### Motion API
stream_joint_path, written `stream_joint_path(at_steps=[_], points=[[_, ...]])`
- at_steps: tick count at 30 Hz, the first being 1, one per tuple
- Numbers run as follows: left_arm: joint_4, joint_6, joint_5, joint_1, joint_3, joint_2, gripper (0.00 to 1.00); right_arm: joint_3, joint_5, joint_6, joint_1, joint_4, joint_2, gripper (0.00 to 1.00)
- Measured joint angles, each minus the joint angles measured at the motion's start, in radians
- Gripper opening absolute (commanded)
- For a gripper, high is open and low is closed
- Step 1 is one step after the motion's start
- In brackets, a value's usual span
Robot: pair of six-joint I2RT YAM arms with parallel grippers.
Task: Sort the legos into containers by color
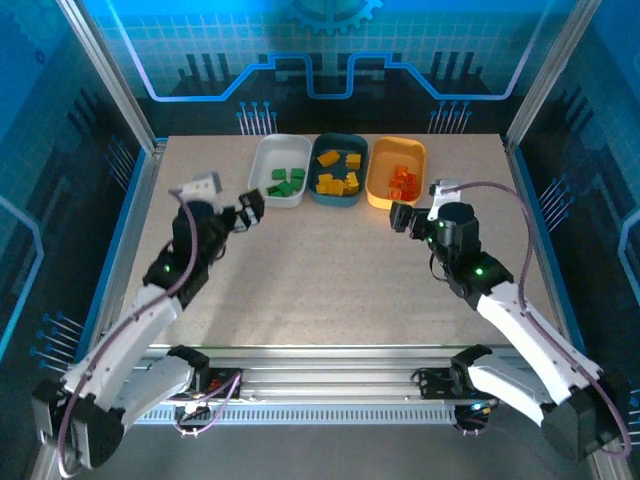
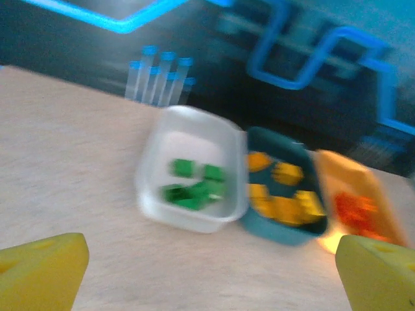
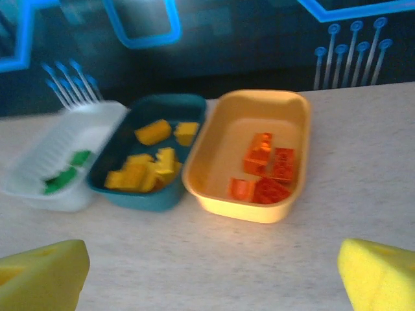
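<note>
Legos (image 1: 338, 181): colour-sorted in trays (image 1: 283, 153). Left gripper (image 1: 250, 210), right gripper (image 1: 402, 218): spread, empty. I'd lift both away, nudging no rims.

Soft, even light on the table (image 1: 330, 270), faint shadows. Left wrist view heavily blurred; right wrist view slightly soft.

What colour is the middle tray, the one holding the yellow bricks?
The middle tray is dark teal; the right wrist view shows it best.
</note>
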Motion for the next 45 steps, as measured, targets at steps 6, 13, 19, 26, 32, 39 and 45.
stream_joint_path(at_steps=[6,13,19,26,32,39,45], points=[[0.354,0.180,-0.178,0.036,-0.447,-0.026,0.99,-0.175,-0.058,-0.251,-0.187,0.230,0.111,1.00],[0.785,0.299,-0.105,0.162,-0.488,0.389,0.99,-0.300,-0.173,-0.293,-0.290,0.464,0.325,1.00],[1.089,0.344,0.011,0.248,-0.472,0.619,0.99,-0.355,-0.209,-0.289,-0.322,0.715,0.415,1.00],[1.033,0.340,0.103,0.312,-0.376,0.676,0.99,-0.367,-0.221,-0.289,-0.325,0.790,0.516,1.00],[1.003,0.340,0.147,0.314,-0.331,0.662,0.99,-0.364,-0.221,-0.289,-0.325,0.811,0.516,1.00],[0.972,0.340,0.158,0.314,-0.331,0.662,0.99,-0.363,-0.221,-0.290,-0.325,0.811,0.516,1.00],[0.965,0.340,0.166,0.314,-0.330,0.662,0.99,-0.358,-0.221,-0.290,-0.325,0.811,0.516,1.00]])
